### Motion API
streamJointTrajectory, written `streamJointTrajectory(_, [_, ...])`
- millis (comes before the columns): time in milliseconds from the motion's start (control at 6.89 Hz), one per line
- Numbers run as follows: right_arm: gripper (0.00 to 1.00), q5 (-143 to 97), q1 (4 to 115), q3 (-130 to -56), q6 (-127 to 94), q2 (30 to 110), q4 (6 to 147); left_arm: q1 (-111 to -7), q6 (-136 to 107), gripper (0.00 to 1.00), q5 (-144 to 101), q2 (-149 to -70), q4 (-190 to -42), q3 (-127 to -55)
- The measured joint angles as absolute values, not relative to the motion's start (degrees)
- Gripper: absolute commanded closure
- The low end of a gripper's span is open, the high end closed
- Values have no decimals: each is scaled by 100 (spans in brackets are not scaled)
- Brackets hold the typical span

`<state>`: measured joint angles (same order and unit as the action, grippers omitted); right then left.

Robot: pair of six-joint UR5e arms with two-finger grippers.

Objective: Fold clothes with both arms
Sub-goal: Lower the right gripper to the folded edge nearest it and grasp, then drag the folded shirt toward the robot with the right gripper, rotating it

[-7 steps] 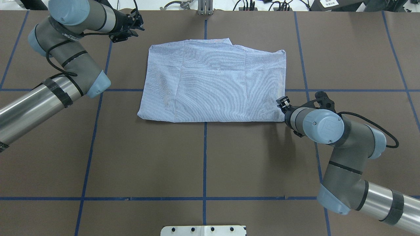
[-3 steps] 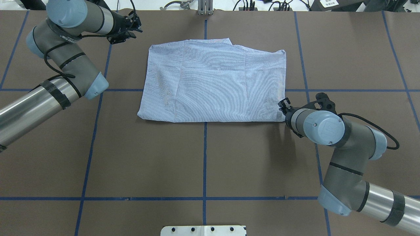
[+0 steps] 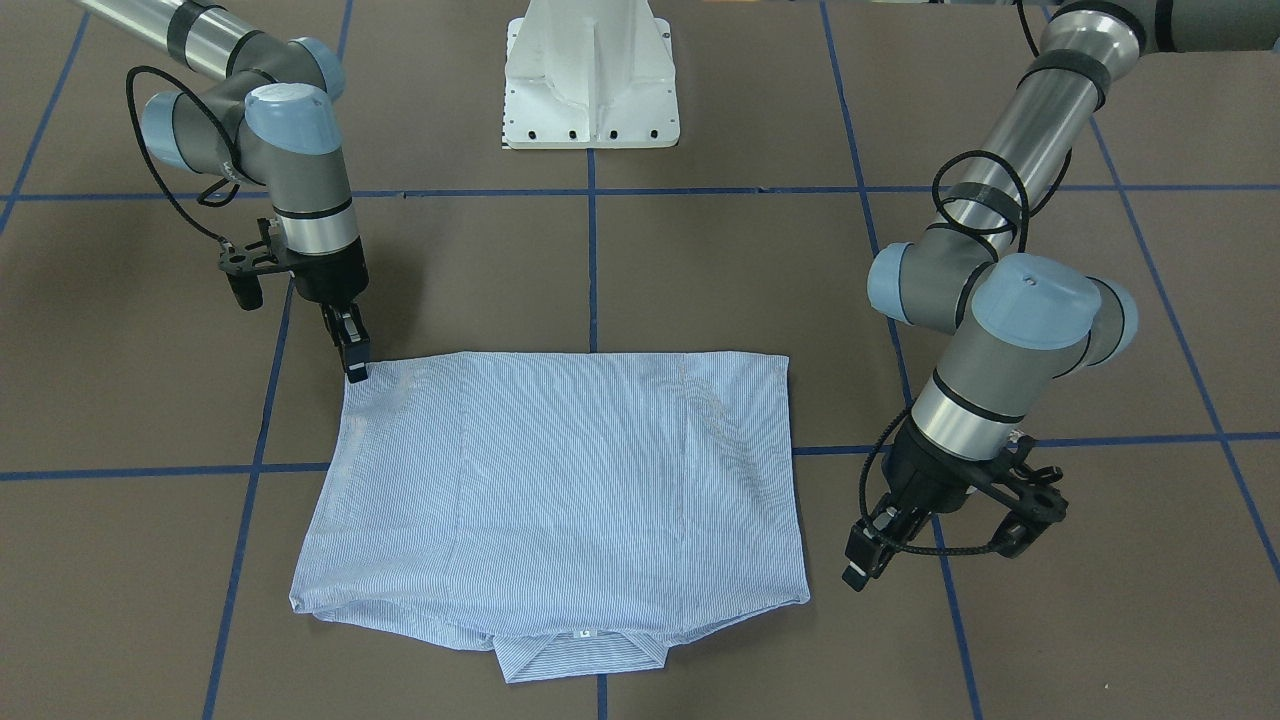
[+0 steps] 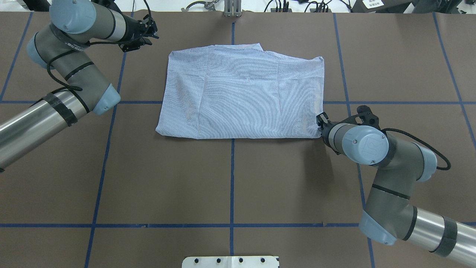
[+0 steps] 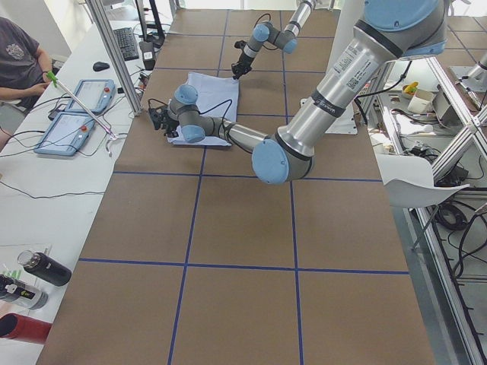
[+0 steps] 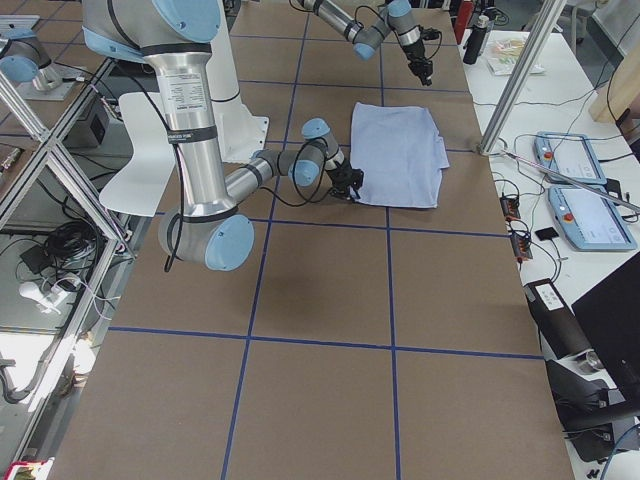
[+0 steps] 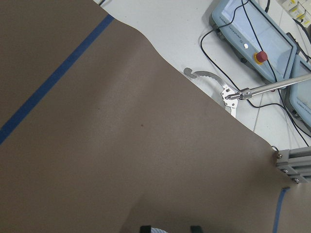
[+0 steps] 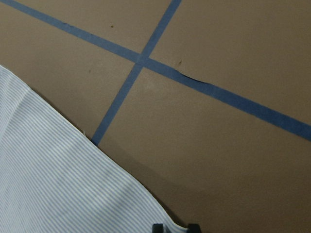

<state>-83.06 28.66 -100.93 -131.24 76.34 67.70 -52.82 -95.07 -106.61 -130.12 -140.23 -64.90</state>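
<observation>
The light blue striped shirt (image 4: pixel 241 93) lies folded into a flat rectangle in the middle of the table, its collar (image 3: pixel 582 652) poking out at the far edge. My right gripper (image 4: pixel 320 125) stands upright at the shirt's near right corner, tips down at the cloth (image 3: pixel 356 368). In the right wrist view the corner (image 8: pixel 58 184) reaches in between the slightly parted fingertips (image 8: pixel 158 227). My left gripper (image 4: pixel 150 33) hovers off the far left corner, apart from the shirt (image 3: pixel 858 565). It is open over bare table, its tips (image 7: pixel 146 228) showing a gap.
The brown table (image 4: pixel 230 178) carries a grid of blue tape lines (image 4: pixel 231 186). The white robot pedestal (image 3: pixel 592 75) stands at the near edge. Beyond the far edge lie teach pendants (image 7: pixel 252 34), cables and a metal post (image 7: pixel 294 165). A person sits at the side desk (image 5: pixel 19 65).
My right gripper has begun closing at the shirt's near right corner. The left arm has drawn back further to the far left. The shirt has not moved.
</observation>
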Motion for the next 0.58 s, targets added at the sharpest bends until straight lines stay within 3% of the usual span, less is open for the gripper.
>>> streamJointTrajectory(435, [100,-8318,2876,-10190,-13221,7617,6893,-5282,-9493,62,-10661,-12942,-14002,-6567])
streamJointTrajectory(580, [100,-8350,2882,-10353,-13217,7694,6923,-5282,-9492,69,-10663,-12920,-13999,-6600])
